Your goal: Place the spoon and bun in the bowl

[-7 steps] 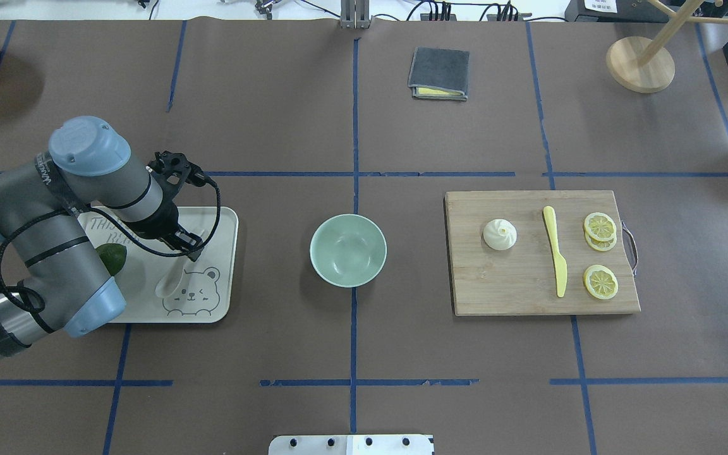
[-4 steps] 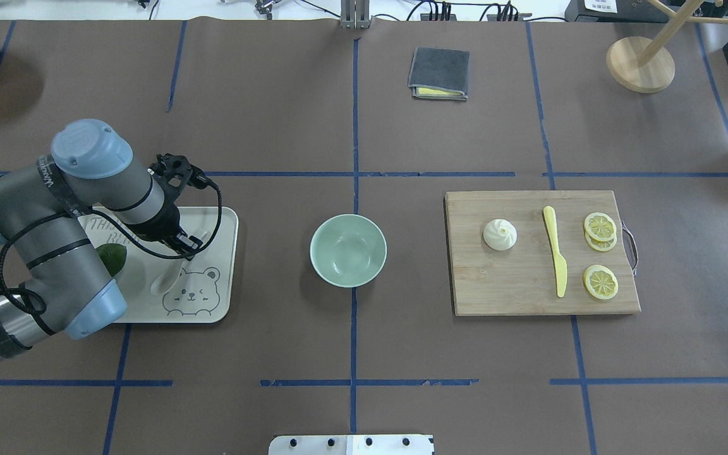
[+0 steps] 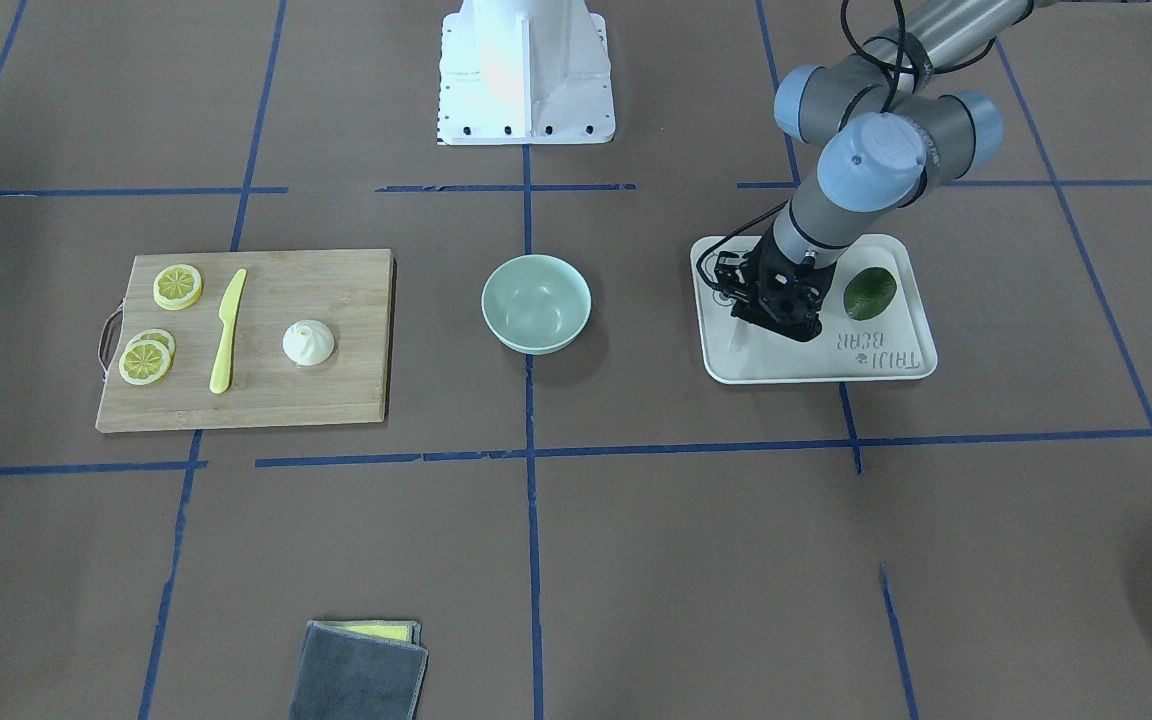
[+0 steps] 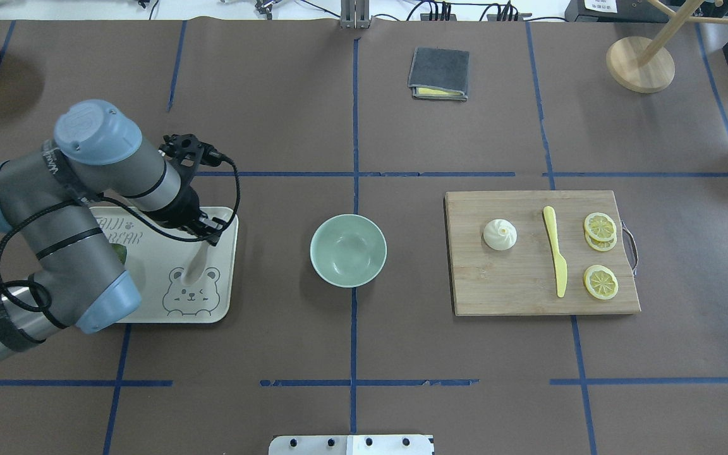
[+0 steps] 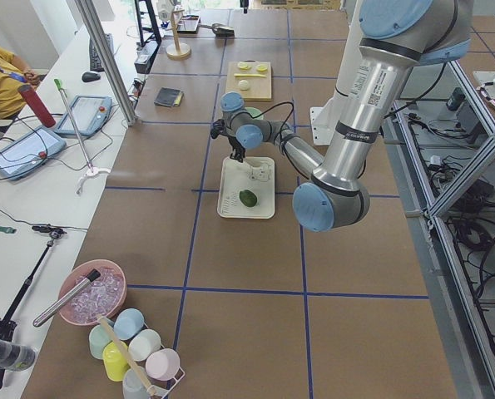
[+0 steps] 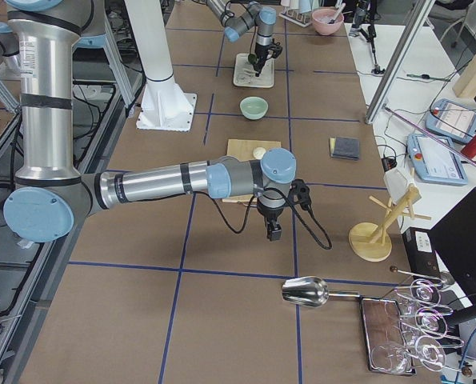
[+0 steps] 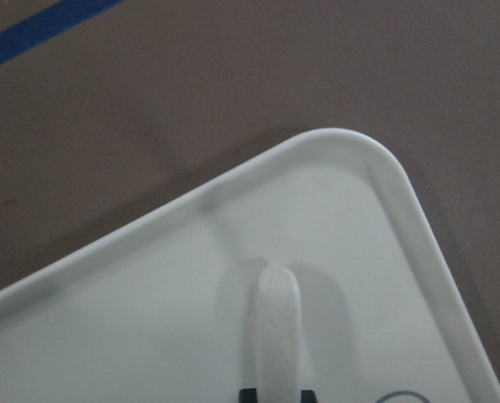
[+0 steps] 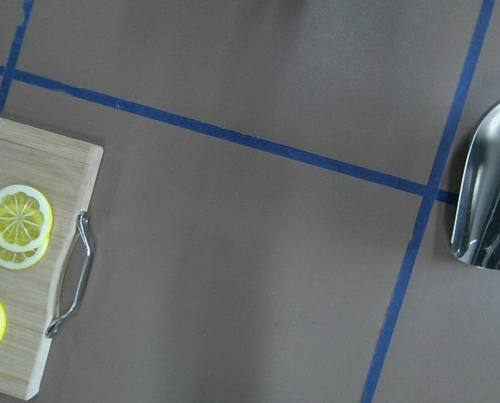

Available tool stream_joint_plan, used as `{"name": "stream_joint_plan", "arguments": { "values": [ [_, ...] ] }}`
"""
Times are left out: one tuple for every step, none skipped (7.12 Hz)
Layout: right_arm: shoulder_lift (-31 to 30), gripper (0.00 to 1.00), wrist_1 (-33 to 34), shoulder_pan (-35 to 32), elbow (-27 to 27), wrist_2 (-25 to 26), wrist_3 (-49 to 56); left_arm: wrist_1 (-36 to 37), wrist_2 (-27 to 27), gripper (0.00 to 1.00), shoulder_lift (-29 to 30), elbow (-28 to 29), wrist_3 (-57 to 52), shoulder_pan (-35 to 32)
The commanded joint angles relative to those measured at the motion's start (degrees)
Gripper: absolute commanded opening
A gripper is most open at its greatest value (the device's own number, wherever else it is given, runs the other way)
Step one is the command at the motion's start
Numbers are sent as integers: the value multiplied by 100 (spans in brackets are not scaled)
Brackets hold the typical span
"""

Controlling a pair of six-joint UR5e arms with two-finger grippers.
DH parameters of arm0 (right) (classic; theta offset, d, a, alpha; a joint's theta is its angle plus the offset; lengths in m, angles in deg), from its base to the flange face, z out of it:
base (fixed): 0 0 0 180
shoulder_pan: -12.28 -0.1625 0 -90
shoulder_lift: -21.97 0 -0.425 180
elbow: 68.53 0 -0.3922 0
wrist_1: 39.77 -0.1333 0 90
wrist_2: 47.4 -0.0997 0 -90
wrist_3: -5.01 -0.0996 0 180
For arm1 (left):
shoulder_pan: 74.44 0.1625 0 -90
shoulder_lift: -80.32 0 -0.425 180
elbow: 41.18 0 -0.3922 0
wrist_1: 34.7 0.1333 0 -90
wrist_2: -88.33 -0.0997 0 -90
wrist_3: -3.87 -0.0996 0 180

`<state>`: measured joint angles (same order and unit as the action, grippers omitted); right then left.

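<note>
White spoon (image 4: 196,265) hangs clamped in the left pincer (image 4: 203,234) over the tray (image 4: 226,253) at the overhead view's left; how the right pincer (image 6: 274,235) stands cannot be told.

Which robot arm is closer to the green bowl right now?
Left. The left fingers hold the spoon over the tray beside the bowl; the right fingers hang beyond the handle end of the cutting board, much farther away.

The bowl (image 4: 332,253) is mint-green, the bun (image 4: 500,234) white, the tray (image 4: 149,272) cream with a bear print.
</note>
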<state>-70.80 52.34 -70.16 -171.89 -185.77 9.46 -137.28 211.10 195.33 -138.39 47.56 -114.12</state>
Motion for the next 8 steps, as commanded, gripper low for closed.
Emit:
{"name": "stream_joint_plan", "arguments": {
  "values": [
    [-4, 100, 0, 0, -9, -390, -93, -157, -15, 0, 1236, 497, 1694, 274],
    [13, 100, -9, 26, -9, -383, -390, -349, -451, 0, 1530, 640, 2557, 390],
    [14, 100, -9, 35, -9, -375, -410, -438, -951, 0, 1542, 641, 3305, 547],
    [14, 100, -9, 35, -53, -383, -419, -474, -1461, 0, 1568, 641, 4078, 645],
    [-4, 100, -9, 44, -123, -392, -437, -448, -1779, 0, 1542, 641, 4182, 802],
    [-4, 100, -9, 44, -132, -383, -437, -448, -2052, 0, 1559, 650, 4766, 908],
    [-21, 100, -9, 44, -158, -375, -428, -439, -2185, 0, 1568, 633, 5120, 953],
    [-39, 100, -9, 44, -202, -357, -437, -404, -2204, 9, 1542, 615, 5149, 962]
  ]
}}
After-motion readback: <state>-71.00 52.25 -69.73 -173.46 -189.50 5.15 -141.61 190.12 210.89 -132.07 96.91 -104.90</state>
